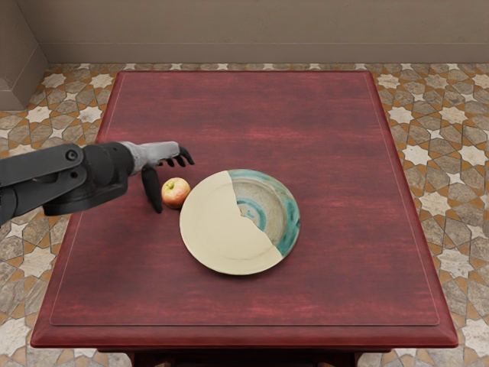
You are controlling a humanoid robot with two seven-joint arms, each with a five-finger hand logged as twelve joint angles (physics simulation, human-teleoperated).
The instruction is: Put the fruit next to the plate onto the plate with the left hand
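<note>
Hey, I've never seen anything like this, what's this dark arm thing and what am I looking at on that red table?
This is a simulated humanoid robot, seen through its own head camera, looking down at a slant. The dark arm from the picture's left ends in its five-fingered left hand. On the red table lie an apple and, just right of it, a cream and teal plate. The hand is open and holds nothing: its thumb hangs beside the apple, the other fingers spread above it. The right arm is out of view.
</note>
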